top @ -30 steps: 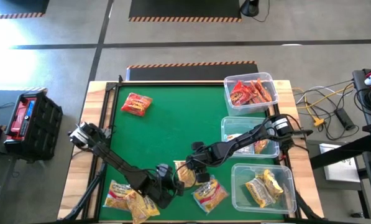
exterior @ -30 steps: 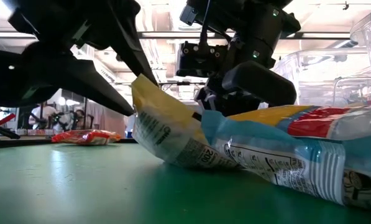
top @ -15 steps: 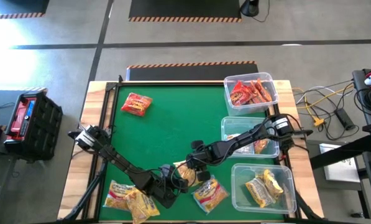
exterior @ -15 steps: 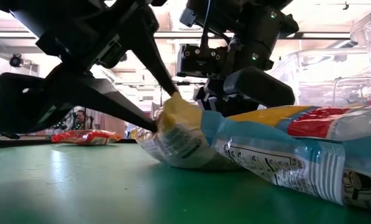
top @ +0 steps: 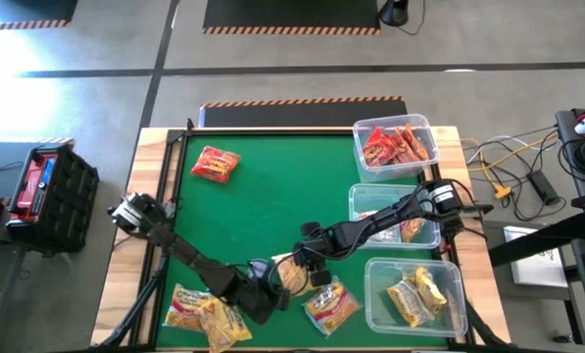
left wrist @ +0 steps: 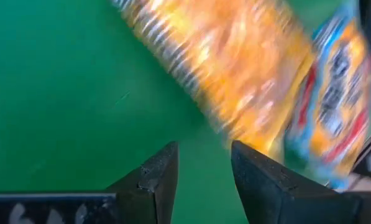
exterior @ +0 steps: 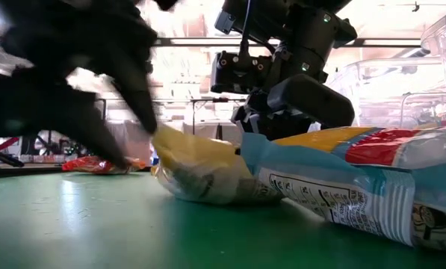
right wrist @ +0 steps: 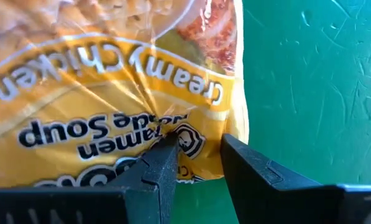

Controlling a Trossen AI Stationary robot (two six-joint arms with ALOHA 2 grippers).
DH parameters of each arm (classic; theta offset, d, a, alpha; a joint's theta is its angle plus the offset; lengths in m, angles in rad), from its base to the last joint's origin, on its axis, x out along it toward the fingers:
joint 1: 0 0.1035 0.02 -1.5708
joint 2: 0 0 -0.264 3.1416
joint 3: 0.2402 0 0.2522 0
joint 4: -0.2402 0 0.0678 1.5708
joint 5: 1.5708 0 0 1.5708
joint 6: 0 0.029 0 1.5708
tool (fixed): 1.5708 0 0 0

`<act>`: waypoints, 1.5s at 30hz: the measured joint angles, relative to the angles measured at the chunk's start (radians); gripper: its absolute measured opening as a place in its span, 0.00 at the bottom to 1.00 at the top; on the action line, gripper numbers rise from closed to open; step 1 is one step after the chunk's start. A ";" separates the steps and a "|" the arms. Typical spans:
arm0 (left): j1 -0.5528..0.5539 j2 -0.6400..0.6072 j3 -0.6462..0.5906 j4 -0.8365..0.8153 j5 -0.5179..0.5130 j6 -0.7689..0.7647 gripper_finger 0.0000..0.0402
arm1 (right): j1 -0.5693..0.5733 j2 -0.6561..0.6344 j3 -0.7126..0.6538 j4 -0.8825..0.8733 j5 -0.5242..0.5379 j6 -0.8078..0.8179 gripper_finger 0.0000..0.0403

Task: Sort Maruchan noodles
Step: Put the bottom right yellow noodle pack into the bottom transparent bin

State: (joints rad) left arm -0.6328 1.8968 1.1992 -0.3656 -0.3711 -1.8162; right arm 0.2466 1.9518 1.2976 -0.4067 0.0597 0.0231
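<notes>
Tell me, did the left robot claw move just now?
Yes. In the high view the left gripper has moved only slightly, staying close to the yellow noodle packet, its opening unchanged. The clear bins stayed put.

My overhead camera looks straight down on the whole green table (top: 263, 211), while my low camera sits at table height, facing level across it toward the room. Each wrist camera peers very close past its own fingers at the yellow noodle packet (right wrist: 110, 93) on the table, which all four views share.
</notes>
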 joint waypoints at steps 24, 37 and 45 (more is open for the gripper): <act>-0.132 -0.102 -0.012 -0.181 -0.406 -0.440 0.32 | -0.078 0.000 -0.001 -0.006 -0.078 0.088 0.15; -0.059 -0.132 -0.123 -0.037 -0.405 -0.285 0.32 | -0.140 0.002 -0.001 0.047 -0.145 0.189 0.15; -0.054 -0.157 -0.240 0.180 -0.404 -0.185 0.32 | -0.139 0.002 -0.002 0.046 -0.147 0.187 0.15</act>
State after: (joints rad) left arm -0.6872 1.7401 0.9594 -0.1852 -0.7753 -2.0013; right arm 0.1074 1.9533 1.2961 -0.3605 -0.0870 0.2100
